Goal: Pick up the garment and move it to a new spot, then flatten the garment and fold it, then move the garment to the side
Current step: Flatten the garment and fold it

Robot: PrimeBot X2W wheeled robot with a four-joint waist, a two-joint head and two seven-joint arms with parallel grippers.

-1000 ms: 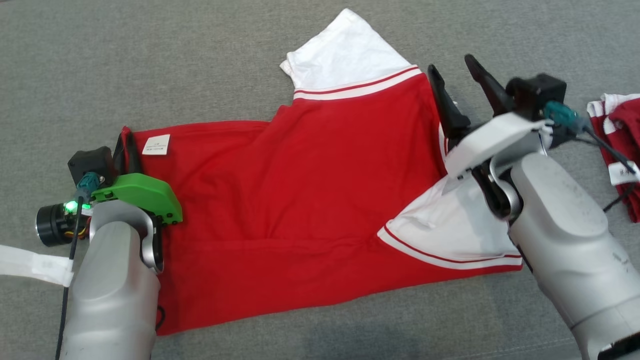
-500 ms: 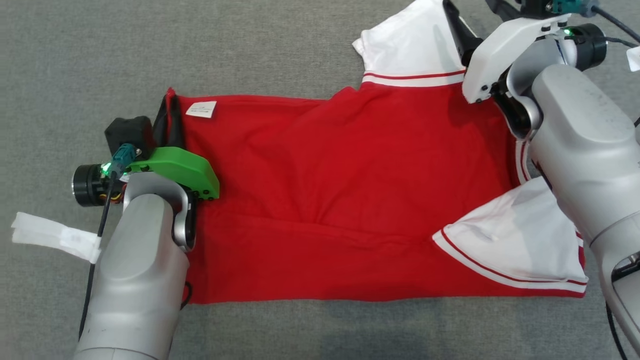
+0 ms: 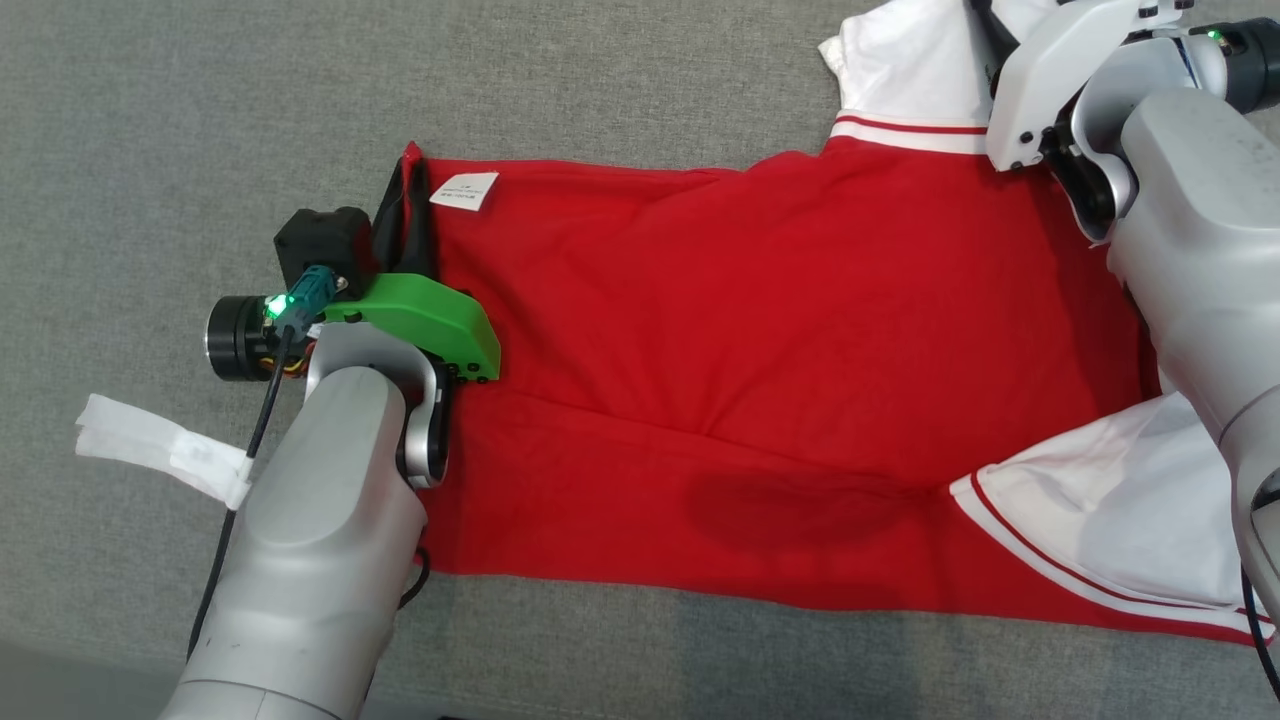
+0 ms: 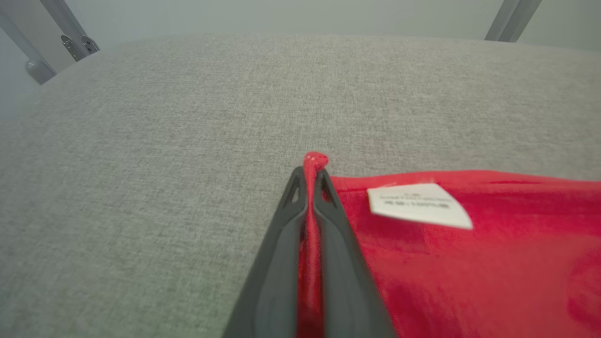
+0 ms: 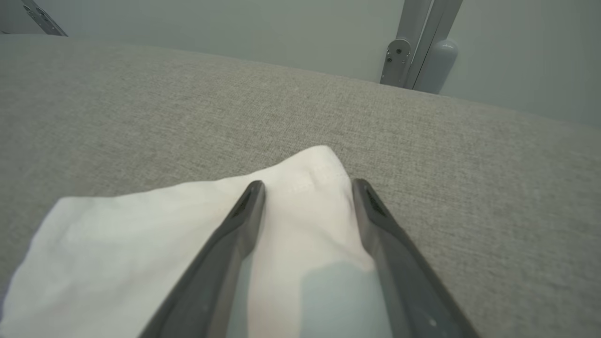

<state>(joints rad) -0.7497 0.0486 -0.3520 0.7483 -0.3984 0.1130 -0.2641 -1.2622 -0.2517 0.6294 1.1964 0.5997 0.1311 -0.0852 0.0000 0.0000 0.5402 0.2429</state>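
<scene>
The garment (image 3: 750, 330) is a red shirt with white sleeves, spread flat on the grey cloth surface (image 3: 200, 100). My left gripper (image 3: 408, 178) is shut on its red hem corner, beside a white label (image 3: 463, 190). In the left wrist view the red fabric (image 4: 469, 272) is pinched between the closed fingers of that gripper (image 4: 310, 171), by the label (image 4: 418, 205). My right gripper (image 5: 307, 185) stands open, its fingers astride the tip of the far white sleeve (image 5: 117, 244). That sleeve (image 3: 910, 70) lies at the top right in the head view.
The near white sleeve (image 3: 1120, 510) lies folded over the red body at the lower right. A white strip (image 3: 160, 450) hangs from the left arm's cable. Metal frame legs (image 4: 70, 37) (image 5: 413, 42) stand past the far edge of the surface.
The head camera has shifted, so the whole scene sits further right. My right gripper has gone from the red shoulder out over the far white sleeve. The left gripper keeps its hold on the hem.
</scene>
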